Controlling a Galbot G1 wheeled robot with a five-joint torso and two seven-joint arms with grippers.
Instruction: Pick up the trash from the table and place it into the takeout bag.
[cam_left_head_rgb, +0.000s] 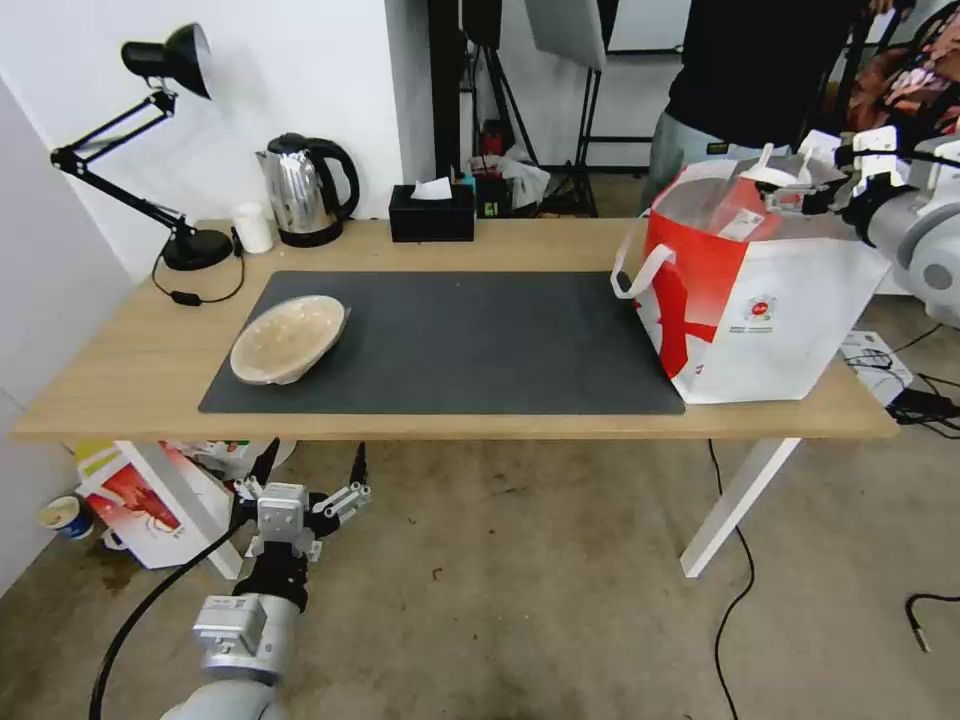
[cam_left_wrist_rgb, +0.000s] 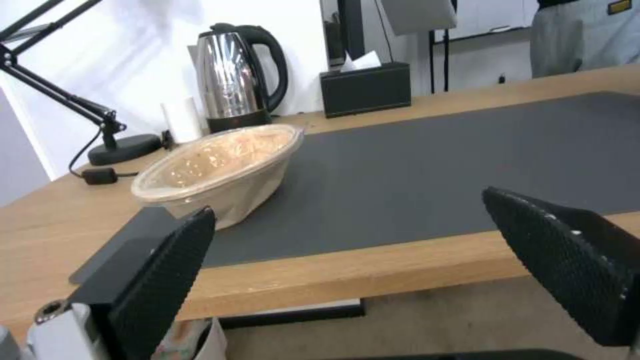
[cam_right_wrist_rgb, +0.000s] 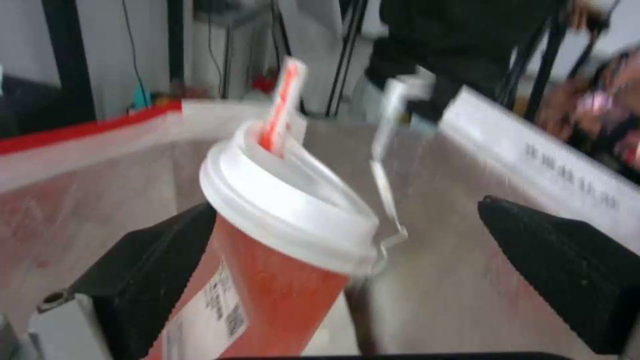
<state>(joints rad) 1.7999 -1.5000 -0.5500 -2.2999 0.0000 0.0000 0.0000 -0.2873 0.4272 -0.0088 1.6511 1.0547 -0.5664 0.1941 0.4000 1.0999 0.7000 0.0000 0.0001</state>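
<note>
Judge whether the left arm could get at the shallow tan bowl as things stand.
Probably yes: the left gripper is held open in front of the table edge, the shallow tan bowl sits unobstructed beyond.

Even, bright indoor light, soft shadows under the table (cam_left_head_rgb: 500, 425). Kettle (cam_left_head_rgb: 300, 190) shows specular glare. Right wrist view motion-blurred: straw cup (cam_right_wrist_rgb: 280, 260) and foil lining (cam_right_wrist_rgb: 433, 280) smeared (background worst). Left wrist view soft; head view bowed at edges.

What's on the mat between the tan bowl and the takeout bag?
Nothing: in the head view the dark mat runs bare from the tan bowl to the takeout bag.
</note>
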